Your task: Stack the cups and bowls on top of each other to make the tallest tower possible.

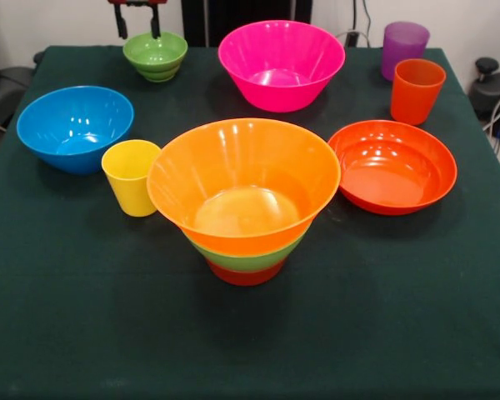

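Yellow-orange bowl (243, 179) mouth-up atop upright tower (245, 258), axis vertical.

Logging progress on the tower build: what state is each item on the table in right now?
tower: three bowls nested, upright
small green bowl: upright, empty, unstacked
pink bowl: upright, empty
blue bowl: upright, empty
shallow orange bowl: upright, empty
yellow cup: upright, beside tower
orange cup: upright
purple cup: upright
hand: open above small green bowl

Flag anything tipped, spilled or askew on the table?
Nothing stands out. The tower sits level, three bowls nested. Loose bowls and cups all stand upright, none touching it except perhaps the yellow cup beside it. The gripper hovers over the small green bowl.
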